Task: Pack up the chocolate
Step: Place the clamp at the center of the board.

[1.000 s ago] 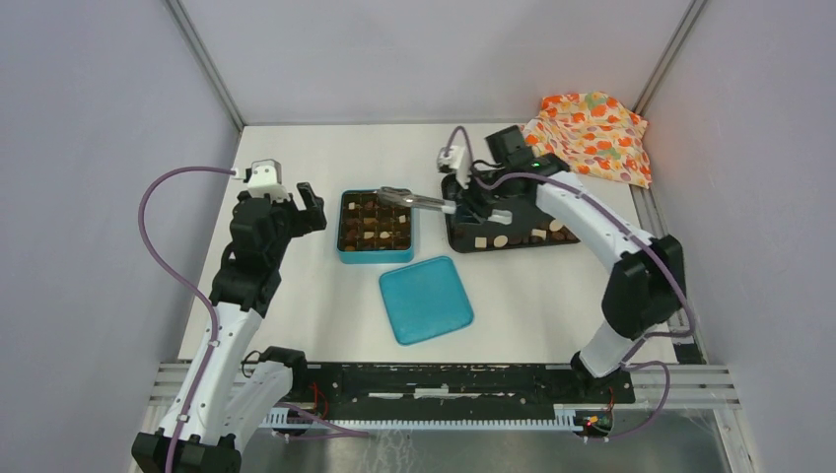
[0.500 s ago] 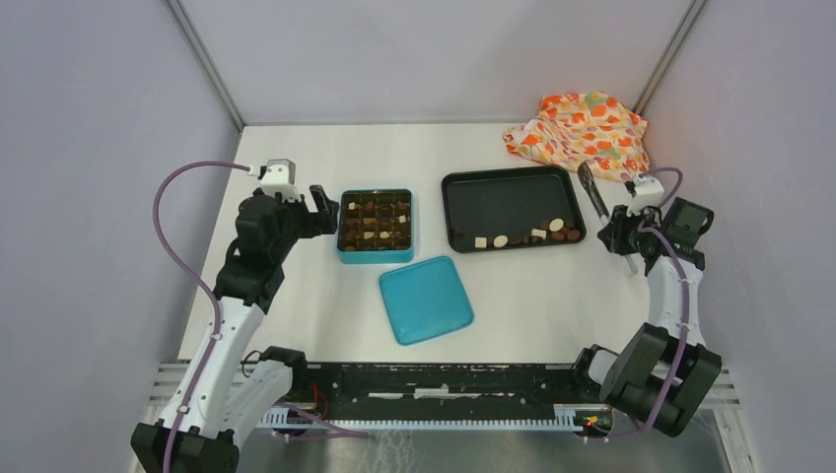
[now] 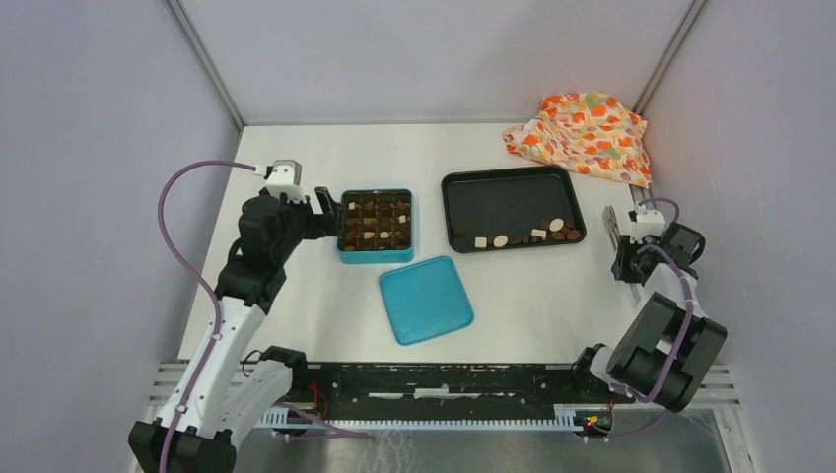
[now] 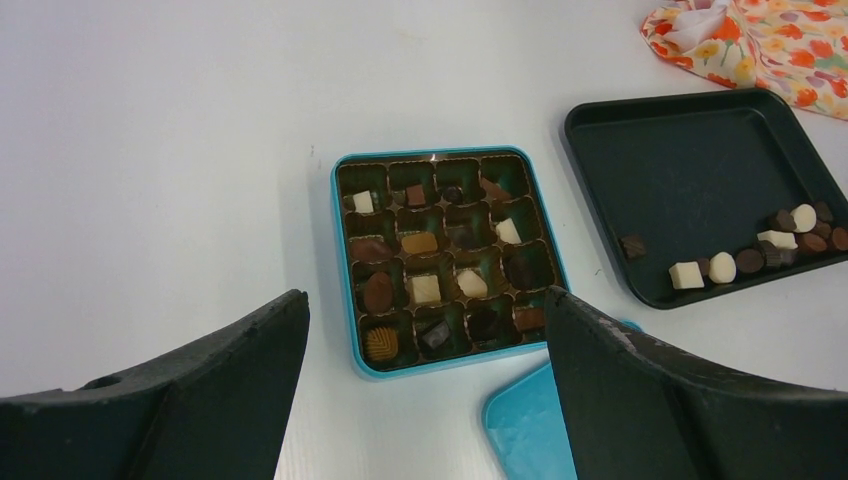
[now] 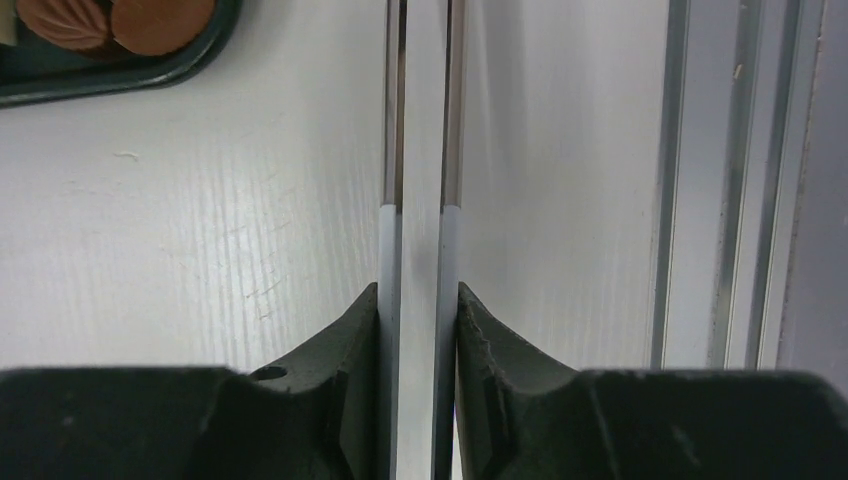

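Several pieces of chocolate [image 3: 375, 223] sit in the cells of a blue tin box [image 3: 376, 260], also in the left wrist view [image 4: 425, 290]. More chocolate pieces [image 3: 519, 236] lie along the front of a black tray [image 3: 503, 197]; they also show in the left wrist view [image 4: 750, 262]. My left gripper [image 3: 323, 215] is open and empty, hovering just left of the box [image 4: 340, 260]. My right gripper [image 3: 631, 258] is shut on metal tongs [image 3: 610, 227] right of the tray, low over the table. In the right wrist view the tongs [image 5: 420, 150] run straight ahead between my pads.
The box's blue lid [image 3: 426, 300] lies upturned in front of the box. An orange flowery cloth [image 3: 584, 133] sits at the back right corner. A metal rail [image 5: 700, 200] runs along the table's right edge beside my right gripper.
My right arm swung from over the box to the table's right edge with the tongs, then drew nearer. My left gripper moved a little closer to the box.
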Available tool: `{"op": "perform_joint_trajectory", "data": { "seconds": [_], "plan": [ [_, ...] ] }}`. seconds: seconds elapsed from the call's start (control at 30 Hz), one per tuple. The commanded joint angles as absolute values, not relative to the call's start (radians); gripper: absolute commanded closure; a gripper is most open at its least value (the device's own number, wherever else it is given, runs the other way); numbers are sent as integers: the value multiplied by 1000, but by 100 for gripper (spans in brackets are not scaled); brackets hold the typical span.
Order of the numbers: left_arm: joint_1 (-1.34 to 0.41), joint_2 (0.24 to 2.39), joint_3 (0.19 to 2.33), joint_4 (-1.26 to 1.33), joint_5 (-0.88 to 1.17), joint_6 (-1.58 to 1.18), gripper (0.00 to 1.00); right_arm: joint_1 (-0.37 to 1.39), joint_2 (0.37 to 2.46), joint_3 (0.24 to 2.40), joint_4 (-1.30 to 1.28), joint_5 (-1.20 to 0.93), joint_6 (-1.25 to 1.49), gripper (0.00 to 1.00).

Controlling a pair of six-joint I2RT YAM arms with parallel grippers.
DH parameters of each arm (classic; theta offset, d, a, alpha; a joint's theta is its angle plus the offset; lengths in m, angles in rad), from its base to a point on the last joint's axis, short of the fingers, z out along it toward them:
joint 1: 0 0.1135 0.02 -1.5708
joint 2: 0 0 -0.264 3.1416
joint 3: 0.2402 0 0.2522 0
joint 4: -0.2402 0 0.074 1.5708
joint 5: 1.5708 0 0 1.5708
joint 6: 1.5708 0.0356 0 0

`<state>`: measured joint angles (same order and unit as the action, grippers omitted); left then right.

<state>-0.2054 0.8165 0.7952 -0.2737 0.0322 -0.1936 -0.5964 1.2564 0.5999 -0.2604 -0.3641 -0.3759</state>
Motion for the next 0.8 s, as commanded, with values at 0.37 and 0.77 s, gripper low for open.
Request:
{"op": "perform_joint_trajectory", "data": {
  "seconds": [0.37,0.77],
  "plan": [
    [-225,824,795,-215,128,-146,7,-619,1338,640,-287,-411,-477,38],
    [-226,826,806,-242,493,-435,2,-697,1054,791,-558,-795,-723,26]
  ]
}}
